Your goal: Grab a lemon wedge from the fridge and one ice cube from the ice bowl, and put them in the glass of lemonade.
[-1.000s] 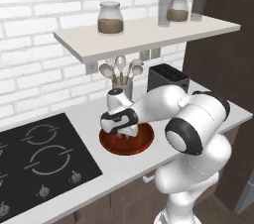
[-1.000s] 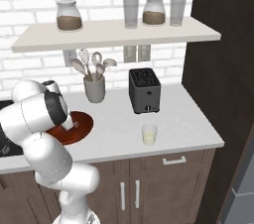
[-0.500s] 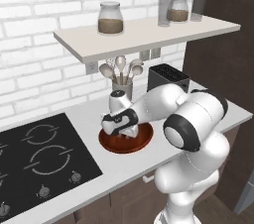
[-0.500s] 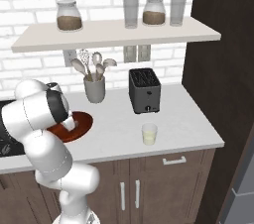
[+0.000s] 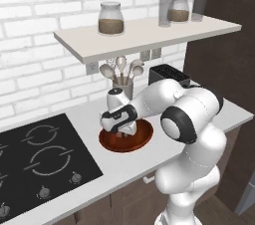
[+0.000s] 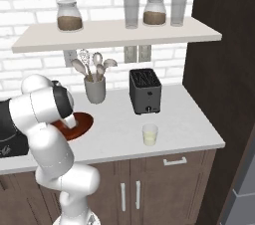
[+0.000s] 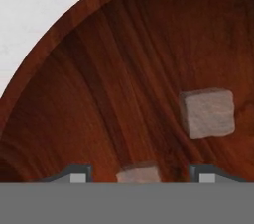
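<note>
Grey counter carries the ice bowl (image 7: 99,94); gripper (image 7: 138,174) low inside, jaws apart around one ice cube (image 7: 139,173), another at two o'clock.

text: none readable | labels: none | signs: none

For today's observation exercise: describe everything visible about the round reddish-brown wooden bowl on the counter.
The round reddish-brown wooden bowl is wide and shallow, with dark streaked grain. It sits upright on the pale counter, between the black hob and the grey utensil cup. Two pale greyish ice cubes lie inside. The gripper reaches into it, fingertips either side of one cube.
</note>
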Available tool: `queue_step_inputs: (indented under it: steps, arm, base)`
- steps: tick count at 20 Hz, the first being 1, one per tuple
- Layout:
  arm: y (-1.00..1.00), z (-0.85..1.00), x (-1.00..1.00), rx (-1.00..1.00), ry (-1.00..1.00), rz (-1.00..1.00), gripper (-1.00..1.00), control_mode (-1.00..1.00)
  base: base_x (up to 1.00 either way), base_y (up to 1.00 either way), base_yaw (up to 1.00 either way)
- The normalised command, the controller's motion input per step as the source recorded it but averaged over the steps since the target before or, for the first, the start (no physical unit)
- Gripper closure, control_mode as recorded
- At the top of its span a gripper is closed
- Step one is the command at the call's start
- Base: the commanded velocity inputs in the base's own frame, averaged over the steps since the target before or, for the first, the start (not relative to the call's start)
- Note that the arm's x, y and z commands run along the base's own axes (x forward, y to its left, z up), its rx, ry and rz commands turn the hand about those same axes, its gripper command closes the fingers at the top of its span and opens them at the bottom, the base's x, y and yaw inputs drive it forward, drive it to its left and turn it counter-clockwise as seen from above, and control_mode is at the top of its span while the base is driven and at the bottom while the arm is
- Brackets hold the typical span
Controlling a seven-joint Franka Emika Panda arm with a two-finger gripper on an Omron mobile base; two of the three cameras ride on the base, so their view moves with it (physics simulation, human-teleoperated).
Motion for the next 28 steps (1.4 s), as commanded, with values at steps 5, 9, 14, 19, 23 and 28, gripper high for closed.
queue_step_inputs:
  steps: [5,9,14,19,23,28]
  arm:
    - [0.0,-0.14,-0.14,0.0,0.0,0.0,1.0,-1.0]
    - [0.0,-0.04,-0.07,0.0,0.0,0.0,1.0,-1.0]
    - [-0.01,0.0,-0.01,0.0,0.0,0.0,1.0,-1.0]
    - [-0.32,0.35,-0.34,0.01,-0.02,0.0,1.0,-1.0]
    - [-0.6,0.65,-0.33,0.04,-0.03,-0.02,1.0,-1.0]
    - [-0.73,0.67,-0.33,0.04,-0.03,-0.05,1.0,-1.0]
  base:
    - [0.0,0.0,0.0]
    - [0.0,0.0,0.0]
    - [0.0,0.0,0.0]
    - [0.0,0.0,0.0]
    - [0.0,0.0,0.0]
    - [0.0,0.0,0.0]
